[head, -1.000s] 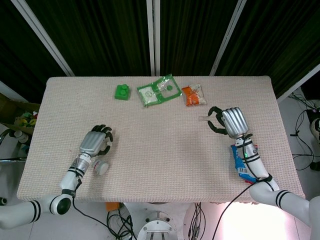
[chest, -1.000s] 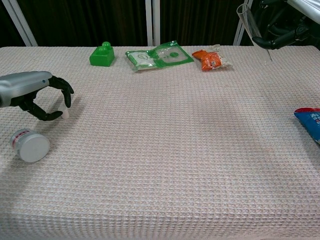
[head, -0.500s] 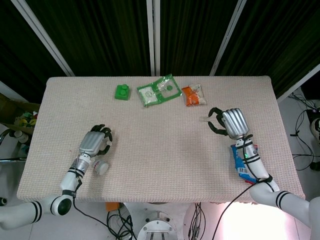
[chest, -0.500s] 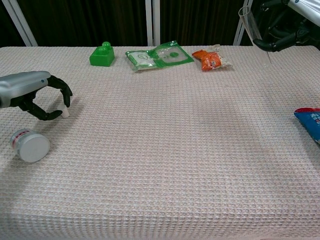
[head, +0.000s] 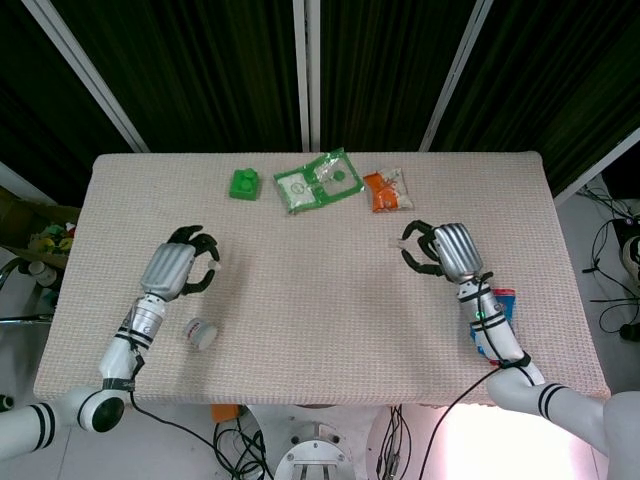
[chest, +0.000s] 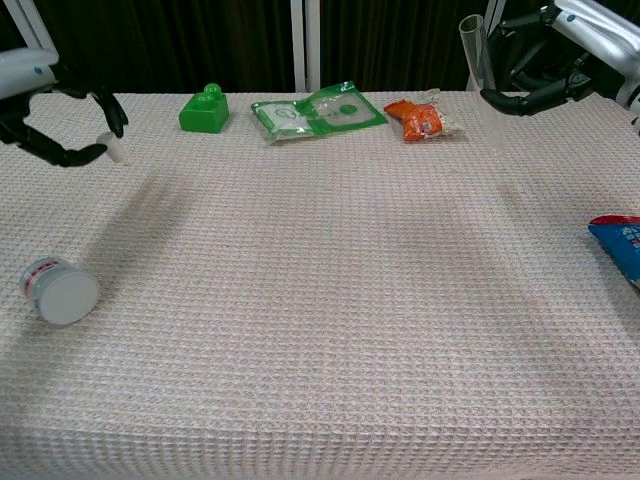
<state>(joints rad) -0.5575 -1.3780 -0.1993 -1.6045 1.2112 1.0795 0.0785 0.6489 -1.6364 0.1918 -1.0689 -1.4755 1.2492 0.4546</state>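
Note:
My left hand (head: 178, 268) hangs above the table's left side, lifted clear of the cloth, and pinches a small white cap (chest: 113, 149) at its fingertips; the same hand (chest: 55, 115) shows at the upper left of the chest view. A white jar (head: 199, 333) lies on its side nearer the front edge, apart from that hand, its round end facing the chest camera (chest: 60, 291). My right hand (head: 443, 250) holds a clear plastic tube (chest: 478, 55) roughly upright above the right half of the table, with its fingers (chest: 540, 60) curled around the tube.
Along the back edge lie a green block (head: 243, 184), a green and clear packet (head: 317, 180) and an orange snack packet (head: 386, 190). A blue packet (chest: 620, 240) lies at the right edge under my right forearm. A woven cloth (chest: 330, 330) covers the table.
My left hand has risen and moved back, away from the jar, with the white cap. My right hand has shifted left with the tube, which now stands more upright.

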